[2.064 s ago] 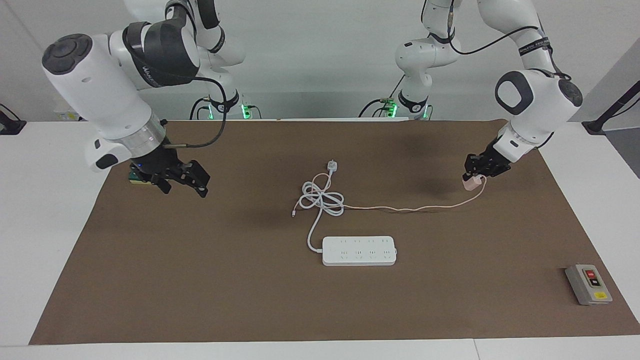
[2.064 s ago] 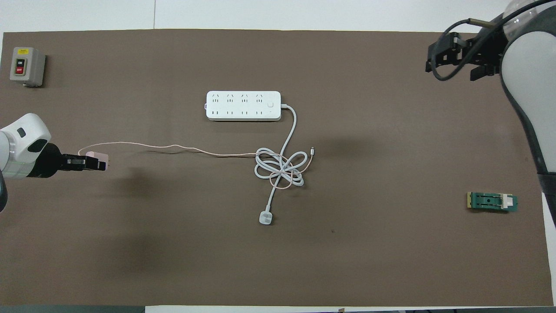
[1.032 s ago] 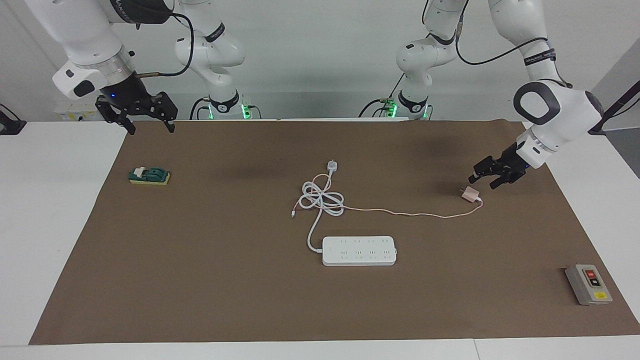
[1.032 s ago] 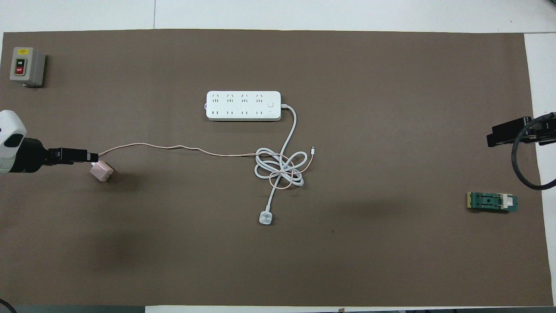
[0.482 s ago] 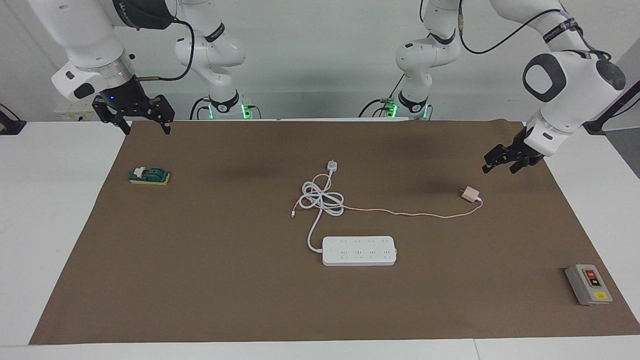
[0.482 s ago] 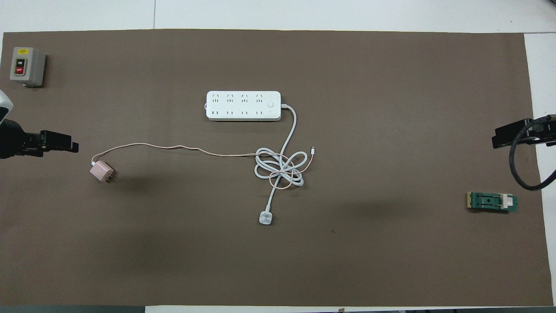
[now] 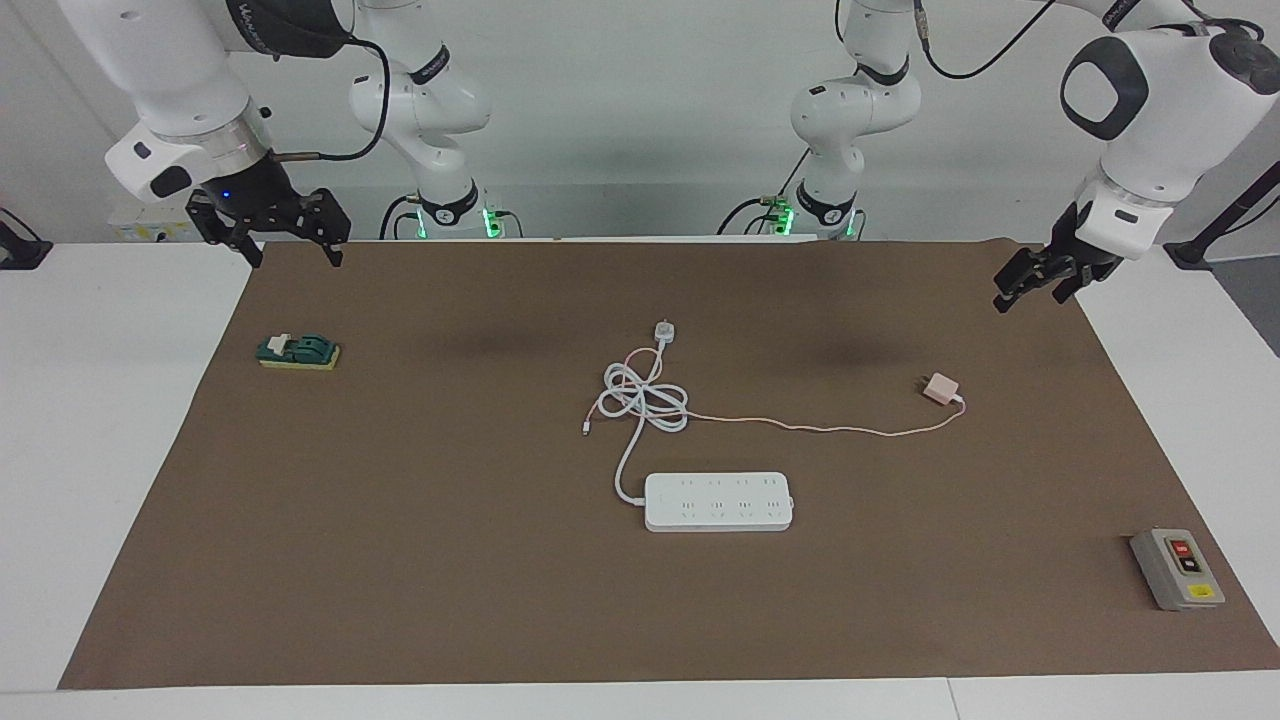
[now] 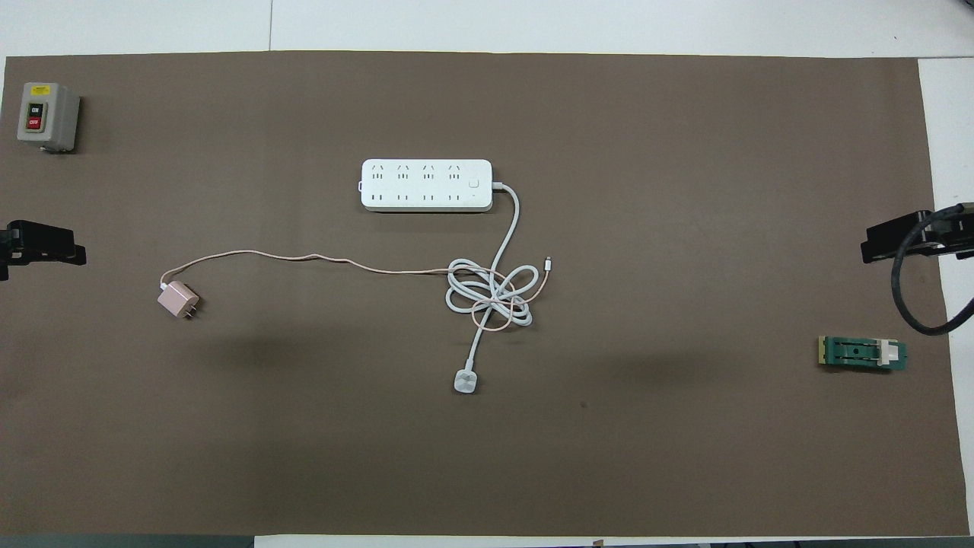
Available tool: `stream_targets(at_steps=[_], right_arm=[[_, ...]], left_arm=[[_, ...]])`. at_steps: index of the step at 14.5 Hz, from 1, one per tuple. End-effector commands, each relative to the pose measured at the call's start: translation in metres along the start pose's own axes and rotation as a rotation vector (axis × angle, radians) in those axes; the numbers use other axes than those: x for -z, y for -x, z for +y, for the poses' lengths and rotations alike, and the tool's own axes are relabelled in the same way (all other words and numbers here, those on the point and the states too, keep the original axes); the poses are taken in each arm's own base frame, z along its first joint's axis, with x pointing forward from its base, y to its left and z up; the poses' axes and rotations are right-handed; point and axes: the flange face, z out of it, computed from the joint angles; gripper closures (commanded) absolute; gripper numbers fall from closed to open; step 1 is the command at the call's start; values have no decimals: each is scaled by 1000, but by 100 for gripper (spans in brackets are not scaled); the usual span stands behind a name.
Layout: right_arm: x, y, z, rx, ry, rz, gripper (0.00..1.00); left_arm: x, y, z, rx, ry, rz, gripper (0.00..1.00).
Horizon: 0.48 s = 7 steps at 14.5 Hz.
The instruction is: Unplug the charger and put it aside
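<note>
The pale-pink charger (image 7: 939, 388) lies on the brown mat toward the left arm's end, unplugged; it also shows in the overhead view (image 8: 178, 299). Its thin pink cable (image 7: 830, 428) runs to a tangle with the white cord (image 7: 645, 400). The white power strip (image 7: 718, 501) lies farther from the robots, with nothing plugged into it (image 8: 426, 185). My left gripper (image 7: 1030, 298) is open and empty, raised over the mat's edge, apart from the charger; it shows at the overhead view's edge (image 8: 72, 251). My right gripper (image 7: 295, 260) is open and empty over the mat's side edge at its own end (image 8: 871, 247).
A white round plug (image 7: 665, 331) ends the thick cord, nearer to the robots than the tangle. A green knife switch (image 7: 298, 351) lies toward the right arm's end. A grey on/off switch box (image 7: 1177, 569) stands at the mat's corner toward the left arm's end.
My left gripper let go of the charger, which now lies on the mat, then rose and pulled back toward the mat's edge. My right gripper moved from over the mat's far corner to the mat's side edge.
</note>
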Motion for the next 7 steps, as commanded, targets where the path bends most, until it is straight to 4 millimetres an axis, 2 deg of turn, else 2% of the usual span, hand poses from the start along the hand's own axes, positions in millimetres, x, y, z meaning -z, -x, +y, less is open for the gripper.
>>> stream_targets(at_steps=[1, 3, 7], right_arm=[[3, 6, -2, -8, 9, -1, 0], [4, 6, -3, -5, 7, 1, 0], [4, 6, -5, -4, 8, 5, 0]], left_arm=[[20, -10, 2, 32, -20, -4, 0], [33, -18, 2, 69, -19, -28, 0], [42, -16, 7, 63, -21, -51, 0]])
